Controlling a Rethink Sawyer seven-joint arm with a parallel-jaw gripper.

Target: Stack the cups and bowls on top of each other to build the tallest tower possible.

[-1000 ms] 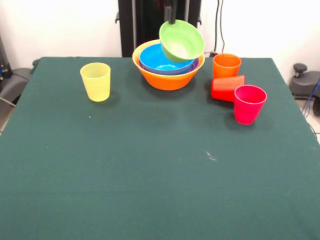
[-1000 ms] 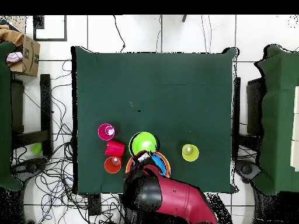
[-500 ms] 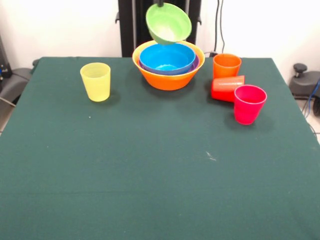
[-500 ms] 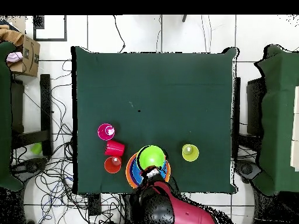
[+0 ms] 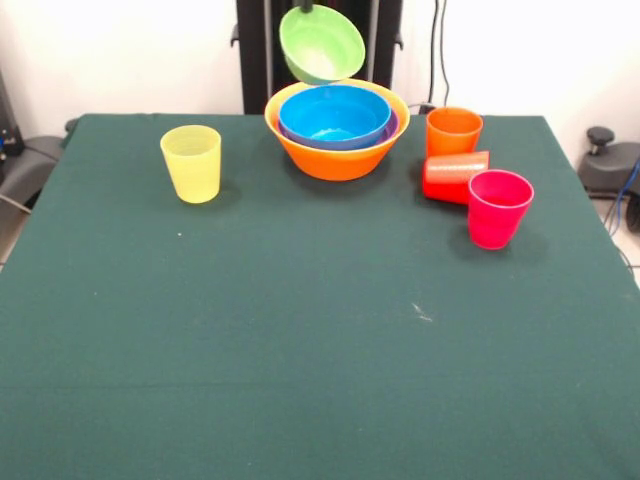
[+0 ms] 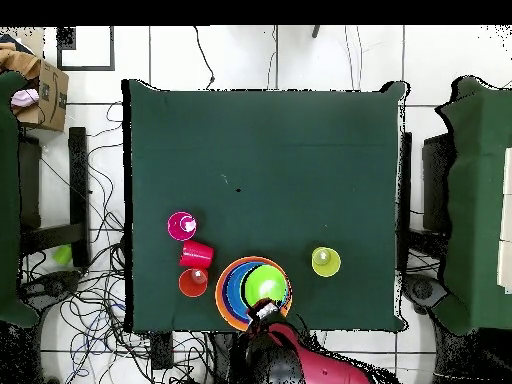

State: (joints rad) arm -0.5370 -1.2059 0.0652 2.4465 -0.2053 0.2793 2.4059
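A light green bowl [image 5: 322,42] hangs tilted in the air above the nested bowls, with my gripper [image 5: 306,8] shut on its rim at the top edge. Seen from overhead, the green bowl [image 6: 266,285] covers part of the stack, and the gripper [image 6: 265,309] sits at its edge nearest the base. The stack is a large yellow-orange bowl [image 5: 337,157] holding a purple bowl [image 5: 389,127] and a blue bowl [image 5: 335,115]. A yellow cup [image 5: 192,163] stands to the left. An orange cup [image 5: 453,130], a red cup [image 5: 455,176] on its side and a magenta cup [image 5: 498,207] cluster on the right.
A dark green cloth [image 5: 300,350] covers the table. The bowl stack sits close to the table edge by the robot's base [image 6: 290,365]. A cardboard box [image 6: 40,95] and cables lie on the floor beside the table.
The green bowl has moved back and left in the front view, further over the stack, toward the robot's base. The blue bowl's inside now shows fully.
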